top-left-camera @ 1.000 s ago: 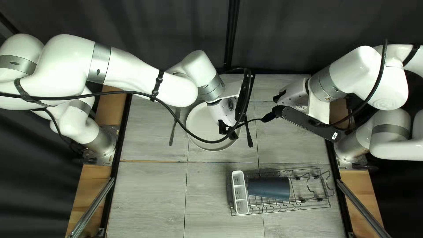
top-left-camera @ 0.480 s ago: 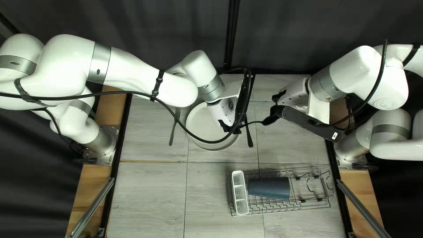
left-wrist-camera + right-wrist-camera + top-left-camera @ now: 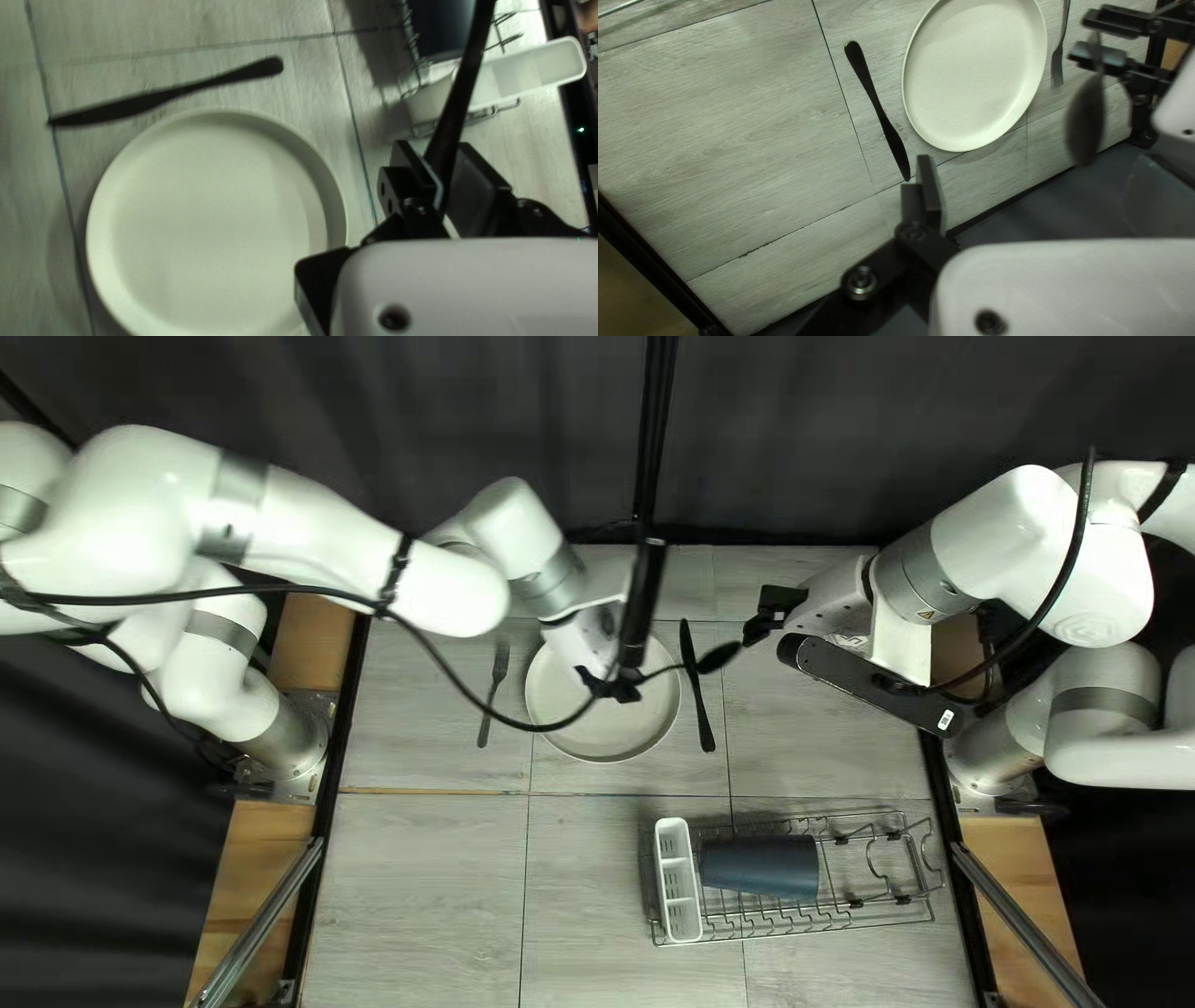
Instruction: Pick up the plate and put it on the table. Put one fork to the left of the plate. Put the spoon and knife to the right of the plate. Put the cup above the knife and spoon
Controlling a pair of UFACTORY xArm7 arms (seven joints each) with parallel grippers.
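A: What has just changed, top left view, upper centre?
B: Transfer of the spoon [image 3: 718, 657]. Half a second ago its bowl lay at the right gripper [image 3: 764, 615]; the bowl now stands just apart from it, and the left gripper [image 3: 443, 163] has shifted leftward over the plate [image 3: 623, 728].

A: State of each tool?
B: Left: clenched on the spoon's handle, both fingers in contact. Right: released, fingers spread, nothing between them.

A: Significance for the task?
B: The handover appears complete, so placement of the spoon is probably the step in hand. The plate is on the table, upper centre, with the fork [image 3: 483, 728] to its left and the knife [image 3: 700, 697] to its right. The cup [image 3: 759, 865] lies in the rack [image 3: 809, 930], lower right, and would come last.

A: Requirement and risk?
B: The spoon should be turned roughly parallel to the knife, then lowered beside it. Held by the handle end, it may pivot and nudge the knife or strike the plate's rim.
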